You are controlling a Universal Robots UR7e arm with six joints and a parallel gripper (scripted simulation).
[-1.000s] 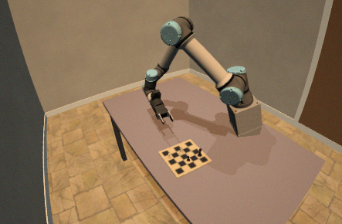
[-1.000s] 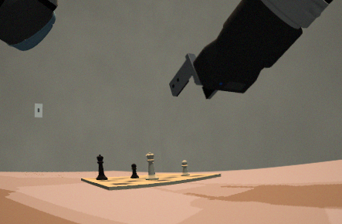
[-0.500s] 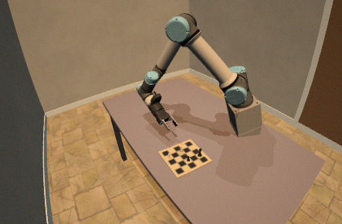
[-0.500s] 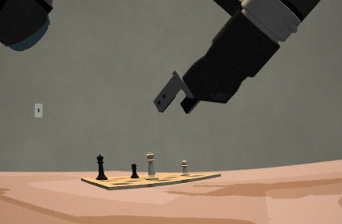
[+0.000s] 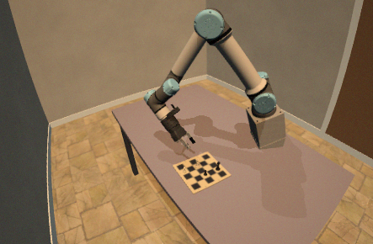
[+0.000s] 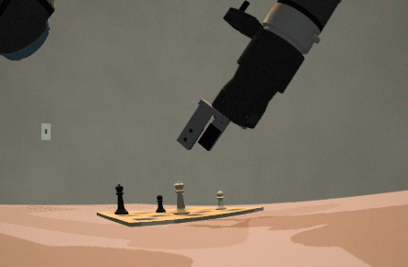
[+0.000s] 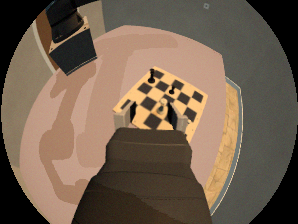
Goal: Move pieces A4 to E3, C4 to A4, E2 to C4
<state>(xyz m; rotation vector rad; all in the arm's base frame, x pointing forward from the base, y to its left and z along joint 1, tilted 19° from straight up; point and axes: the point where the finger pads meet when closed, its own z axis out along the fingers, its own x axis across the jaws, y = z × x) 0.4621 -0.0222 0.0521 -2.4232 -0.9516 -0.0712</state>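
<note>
Your open two-finger metal tool [image 5: 187, 143] [image 6: 198, 139] [image 7: 151, 108] hangs tilted above the board, holding nothing, and the tall pale crowned chess piece [image 5: 197, 163] [image 6: 180, 198] [image 7: 161, 107] stands upright on the squares below and ahead of its fingertips

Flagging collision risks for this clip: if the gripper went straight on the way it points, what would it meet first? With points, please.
Probably the chessboard [image 5: 195, 186] [image 6: 146, 221] [image 7: 198, 96], though the gripper [image 5: 190, 144] [image 6: 195, 146] [image 7: 151, 108] might brush the tall white piece [image 5: 197, 163] [image 6: 180, 199] [image 7: 161, 107]; depth is unclear.
</note>
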